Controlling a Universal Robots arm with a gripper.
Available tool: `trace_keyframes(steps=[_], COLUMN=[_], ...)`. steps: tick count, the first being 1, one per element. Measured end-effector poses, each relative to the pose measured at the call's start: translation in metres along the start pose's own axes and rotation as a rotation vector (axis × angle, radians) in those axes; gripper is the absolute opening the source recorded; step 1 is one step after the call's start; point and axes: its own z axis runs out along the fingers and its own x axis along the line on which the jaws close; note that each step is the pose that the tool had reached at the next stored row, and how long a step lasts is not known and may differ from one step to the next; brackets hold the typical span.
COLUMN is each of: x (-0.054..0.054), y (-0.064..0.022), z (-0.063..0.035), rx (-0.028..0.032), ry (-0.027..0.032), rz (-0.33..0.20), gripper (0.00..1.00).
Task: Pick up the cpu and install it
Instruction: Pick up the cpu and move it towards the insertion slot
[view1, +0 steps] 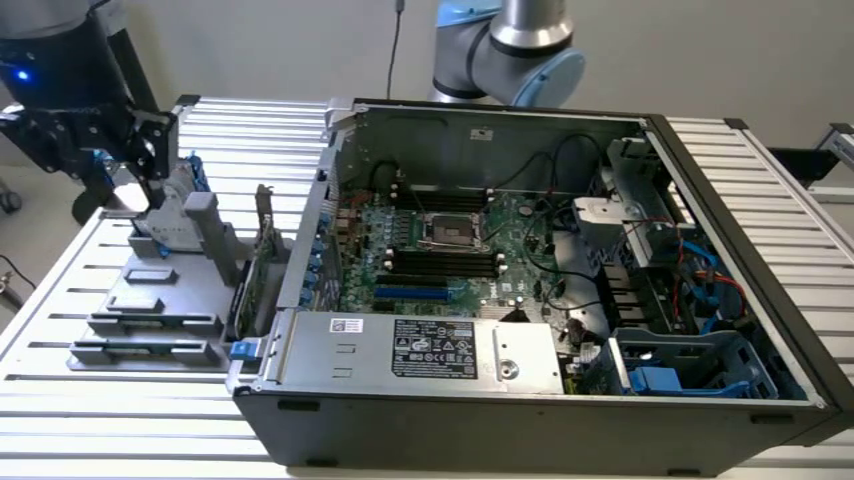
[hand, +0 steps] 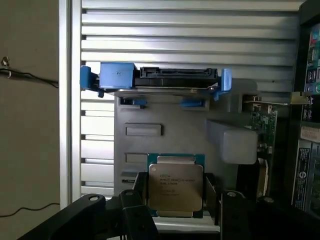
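Observation:
The cpu is a small square chip with a silvery top plate and a thin green rim. My gripper is shut on it, with a dark finger against each of two opposite edges. In the exterior view the gripper hangs at the far left, above the grey parts fixture beside the open computer case. The motherboard's empty square socket lies inside the case, well to the exterior view's right of the gripper.
A hard drive with blue rails stands on the fixture beyond the cpu. Upright cards stand between the fixture and the case wall. A grey power supply with a black label fills the case's near edge. Cables and drive cages crowd its right side.

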Motion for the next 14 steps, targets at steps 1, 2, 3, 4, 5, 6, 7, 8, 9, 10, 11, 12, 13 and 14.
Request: trace_keyframes(steps=[1, 2, 3, 4, 5, 6, 7, 8, 9, 10, 11, 12, 13, 14], x=[-0.004, -0.008, -0.012, -0.016, -0.02, -0.024, -0.029, -0.033, -0.037, -0.042, -0.046, -0.051, -0.055, -0.059], y=[0.0, -0.0002, -0.0002, -0.0003, -0.0004, -0.0005, -0.0005, -0.0006, -0.0007, -0.0008, -0.0009, -0.0009, -0.001, -0.0011], z=[-0.0051, -0.0098, -0.0144, -0.0191, -0.0237, -0.0285, -0.0334, -0.0381, -0.043, -0.0475, -0.0519, -0.0557, -0.0591, -0.0618], rx=[-0.0008, -0.0014, -0.0023, -0.0032, -0.004, -0.0049, -0.0059, -0.0068, -0.0081, -0.0092, -0.0104, -0.0117, -0.0129, -0.0139], ry=[0.0003, 0.0008, 0.001, 0.0013, 0.0017, 0.002, 0.0023, 0.003, 0.0033, 0.0039, 0.0045, 0.0047, 0.0049, 0.0053], rz=[0.0, 0.0, -0.001, -0.001, -0.001, -0.001, -0.001, -0.002, -0.002, -0.002, -0.002, -0.002, -0.002, -0.002], gripper=[0.55, 0.55, 0.55, 0.55, 0.55, 0.55, 0.55, 0.55, 0.55, 0.55, 0.55, 0.55, 0.55, 0.55])
